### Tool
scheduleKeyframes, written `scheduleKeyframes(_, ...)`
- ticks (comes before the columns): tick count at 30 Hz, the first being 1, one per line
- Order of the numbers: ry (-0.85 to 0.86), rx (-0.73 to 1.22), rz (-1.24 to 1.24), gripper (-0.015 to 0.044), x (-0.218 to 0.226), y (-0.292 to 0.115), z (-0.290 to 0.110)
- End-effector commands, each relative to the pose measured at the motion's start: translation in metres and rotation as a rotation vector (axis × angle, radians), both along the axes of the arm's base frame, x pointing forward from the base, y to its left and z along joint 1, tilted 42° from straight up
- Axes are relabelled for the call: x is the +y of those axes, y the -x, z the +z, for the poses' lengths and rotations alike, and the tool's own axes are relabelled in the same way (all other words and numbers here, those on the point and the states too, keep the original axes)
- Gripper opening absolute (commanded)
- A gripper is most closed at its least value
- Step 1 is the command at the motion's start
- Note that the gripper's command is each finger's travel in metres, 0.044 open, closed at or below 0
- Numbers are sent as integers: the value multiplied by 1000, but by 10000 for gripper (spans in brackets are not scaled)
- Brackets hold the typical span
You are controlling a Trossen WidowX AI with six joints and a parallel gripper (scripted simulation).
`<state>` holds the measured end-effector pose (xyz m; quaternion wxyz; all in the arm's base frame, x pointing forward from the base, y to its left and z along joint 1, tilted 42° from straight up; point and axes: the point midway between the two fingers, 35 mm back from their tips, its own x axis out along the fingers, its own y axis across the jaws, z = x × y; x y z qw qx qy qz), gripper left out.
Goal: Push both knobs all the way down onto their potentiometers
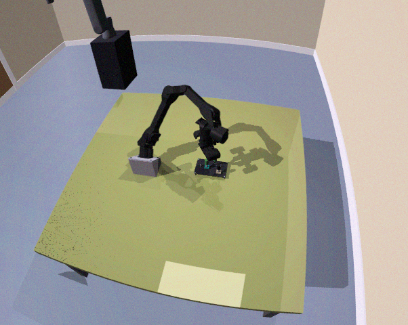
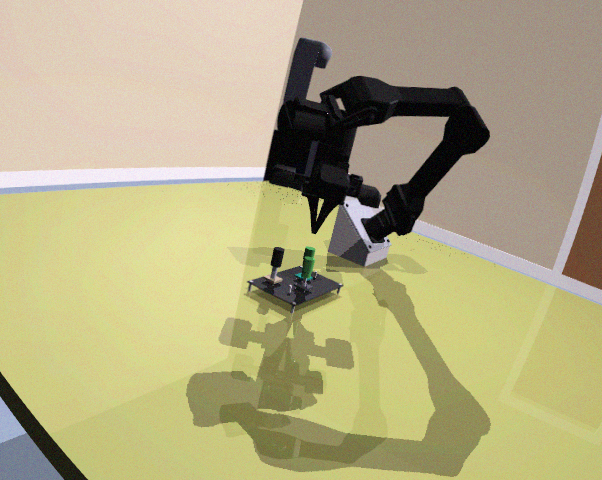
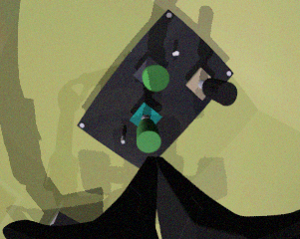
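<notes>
From the top view, the arm arches over from its base (image 1: 144,165) and hangs the gripper (image 1: 209,159) above the circuit board (image 1: 211,168), which lies near the table's (image 1: 92,217) middle, at about three o'clock from the base. A green knob (image 1: 206,163) shows just under the gripper.

In the exterior view the gripper (image 2: 317,227) points straight down, fingers pressed together to a single tip with nothing between them, apart from the board (image 2: 270,285) and above the green knob (image 2: 308,260). That knob and the black knob (image 2: 277,256), at its nine o'clock, both stand tall on their shafts, so neither appears pushed down yet.

In the wrist view the closed fingertips sit at six o'clock of the board (image 3: 110,110). Two green tops (image 3: 155,79) show, plus the black knob (image 3: 221,92) at three o'clock. Both presses, the opening of the gripper and the retreat seem left to do.
</notes>
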<state>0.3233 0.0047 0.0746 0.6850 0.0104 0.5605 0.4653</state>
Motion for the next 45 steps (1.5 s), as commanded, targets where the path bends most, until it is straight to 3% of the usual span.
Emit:
scheduleKeyframes(1, -6, 10, -6, 0, 2, 2, -3)
scheduleKeyframes(45, -7, 9, -6, 0, 18, 3, -21)
